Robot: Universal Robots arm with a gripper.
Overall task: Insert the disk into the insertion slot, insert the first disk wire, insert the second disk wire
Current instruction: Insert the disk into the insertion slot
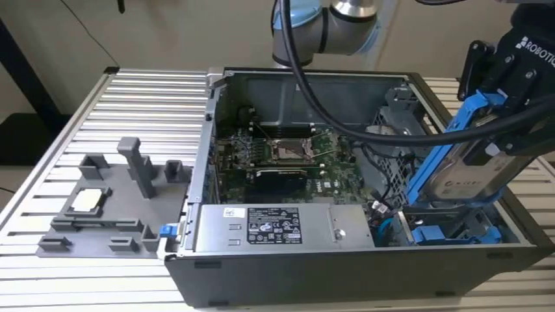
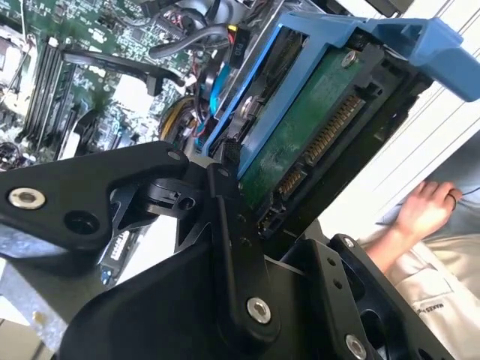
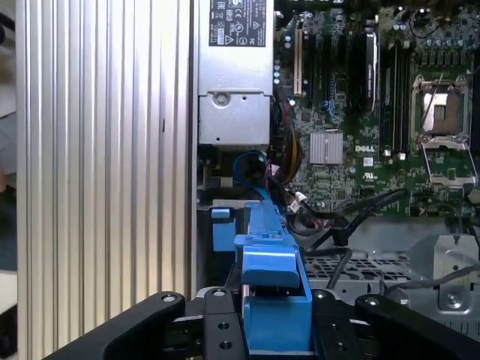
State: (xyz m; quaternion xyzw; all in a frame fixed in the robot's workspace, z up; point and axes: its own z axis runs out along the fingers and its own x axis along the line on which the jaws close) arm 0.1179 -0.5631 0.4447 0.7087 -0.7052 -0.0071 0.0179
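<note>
Gripper: the black two-fingered gripper (image 1: 498, 136) is clamping the disk, its fingers (image 3: 216, 319) drawn in against the two sides of the blue frame in the first wrist view.
Held thing: the flat rectangular silver-grey disk (image 1: 472, 175), with a pale label and a bright blue plastic carrier (image 1: 431, 159) around it, is hanging steeply tilted from the gripper. In the second wrist view its green circuit-board underside (image 2: 300, 127) and connector edge are facing the camera.
Disk's place: its upper end is sticking out above the case rim at the exterior view's right. Its lower end is dipping into the case's corner there, just above another blue plastic part (image 1: 442, 234).
Insertion slot: the insertion slot is in the drive bay just below the disk, by the other blue plastic part. Whether the two are touching, I cannot tell.
Case: the open black computer case (image 1: 347, 279) is lying on its side, showing a green motherboard (image 1: 277, 156) and a grey power-supply box with a white sticker (image 1: 269, 227).
Cable: a thick black cable (image 1: 347, 120) is hanging across the open case.
Table: a ribbed aluminium table (image 1: 130, 97) is carrying the case and a grey plastic fixture (image 1: 113, 195).
Person: a person's hand (image 2: 424, 210) is resting beyond the disk in the second wrist view.
</note>
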